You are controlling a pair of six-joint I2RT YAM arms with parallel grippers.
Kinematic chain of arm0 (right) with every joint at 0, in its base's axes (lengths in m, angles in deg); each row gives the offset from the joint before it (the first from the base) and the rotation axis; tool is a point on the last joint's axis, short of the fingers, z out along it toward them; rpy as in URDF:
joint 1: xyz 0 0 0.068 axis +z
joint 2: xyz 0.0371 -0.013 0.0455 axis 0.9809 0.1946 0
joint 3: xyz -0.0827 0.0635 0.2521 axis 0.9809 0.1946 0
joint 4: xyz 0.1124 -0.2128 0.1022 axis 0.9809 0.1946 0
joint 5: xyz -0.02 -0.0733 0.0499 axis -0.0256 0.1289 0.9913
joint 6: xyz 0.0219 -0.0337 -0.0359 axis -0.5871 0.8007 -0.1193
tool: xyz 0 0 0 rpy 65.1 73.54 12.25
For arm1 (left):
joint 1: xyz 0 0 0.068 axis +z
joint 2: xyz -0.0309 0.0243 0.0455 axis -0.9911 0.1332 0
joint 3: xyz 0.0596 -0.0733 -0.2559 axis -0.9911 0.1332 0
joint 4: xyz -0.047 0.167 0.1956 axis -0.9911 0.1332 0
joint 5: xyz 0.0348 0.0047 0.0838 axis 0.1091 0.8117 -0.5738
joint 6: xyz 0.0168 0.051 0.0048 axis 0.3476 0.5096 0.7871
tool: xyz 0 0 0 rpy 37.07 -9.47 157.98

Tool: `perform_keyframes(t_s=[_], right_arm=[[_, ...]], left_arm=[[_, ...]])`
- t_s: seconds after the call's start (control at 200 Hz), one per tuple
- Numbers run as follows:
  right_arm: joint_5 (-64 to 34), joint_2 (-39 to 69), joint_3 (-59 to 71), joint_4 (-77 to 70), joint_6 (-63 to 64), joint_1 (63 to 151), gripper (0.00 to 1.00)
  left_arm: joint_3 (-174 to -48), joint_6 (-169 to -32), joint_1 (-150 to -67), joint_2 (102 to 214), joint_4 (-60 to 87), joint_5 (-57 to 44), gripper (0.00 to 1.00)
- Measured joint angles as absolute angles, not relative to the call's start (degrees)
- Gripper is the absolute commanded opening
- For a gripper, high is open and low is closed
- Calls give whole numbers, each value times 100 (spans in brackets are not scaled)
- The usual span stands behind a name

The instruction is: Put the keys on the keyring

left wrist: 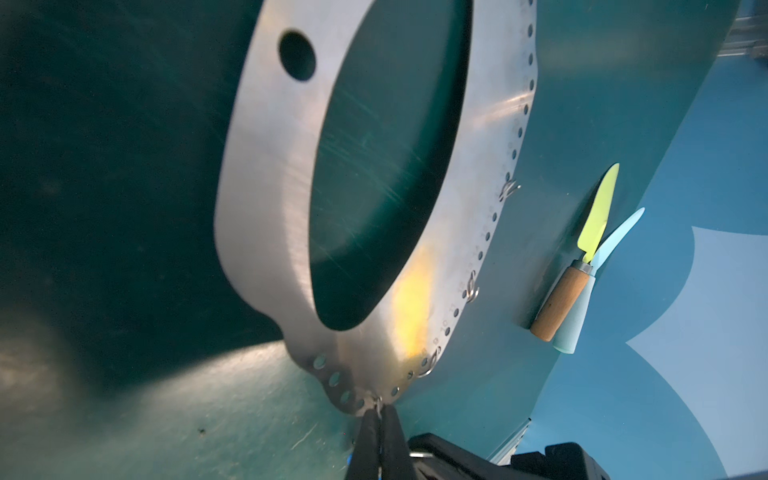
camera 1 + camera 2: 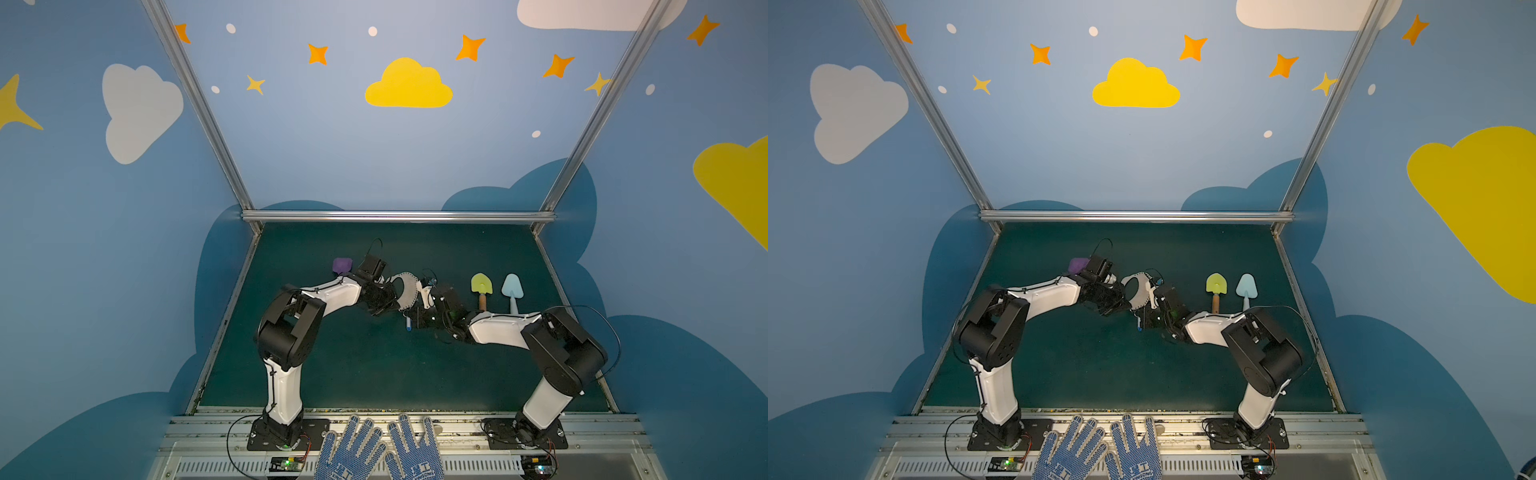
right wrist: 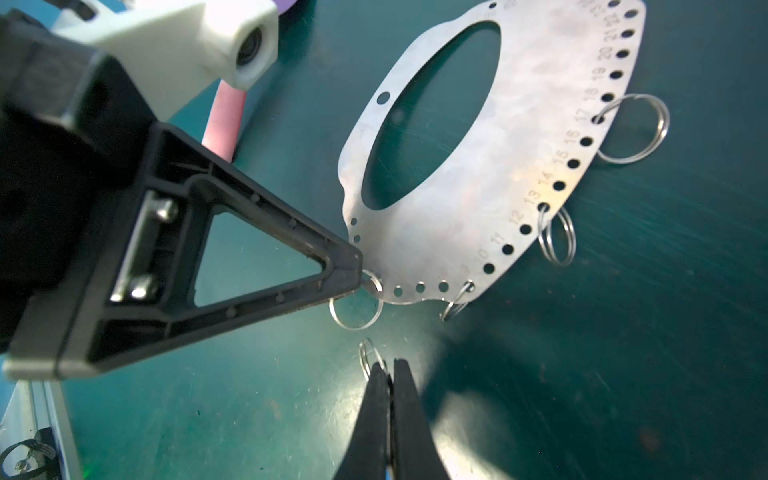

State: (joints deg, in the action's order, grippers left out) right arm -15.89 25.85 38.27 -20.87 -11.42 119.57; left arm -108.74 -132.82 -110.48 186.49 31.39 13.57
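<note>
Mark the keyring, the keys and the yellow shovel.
keyring [image 3: 511,158]: right wrist view, flat band.
keys [image 2: 408,323]: a top view, blue tag.
yellow shovel [image 2: 481,284]: a top view, blade.

Left pincer and right pincer, both clamped tight, point inward, tips nearly meeting

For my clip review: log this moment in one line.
left gripper: shut on keyring edge | right gripper: shut on keys, by ring | keys: not yet attached

Walls: blue, with orange stars and small white dots.
Yellow cloud: in the middle of the back wall.
White cloud: on a side wall.
Metal bars: shiny, along the wall corners.
Bench: dark green and flat.
</note>
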Motion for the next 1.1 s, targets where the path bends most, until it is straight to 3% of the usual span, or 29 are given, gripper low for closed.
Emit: perform_keyframes(t_s=[1.102], right_arm=[[-1619,2679,3707,-2047,-597,12082,0]], left_arm=[[-10695,-13387,-11011,18483,2847,1604,4]])
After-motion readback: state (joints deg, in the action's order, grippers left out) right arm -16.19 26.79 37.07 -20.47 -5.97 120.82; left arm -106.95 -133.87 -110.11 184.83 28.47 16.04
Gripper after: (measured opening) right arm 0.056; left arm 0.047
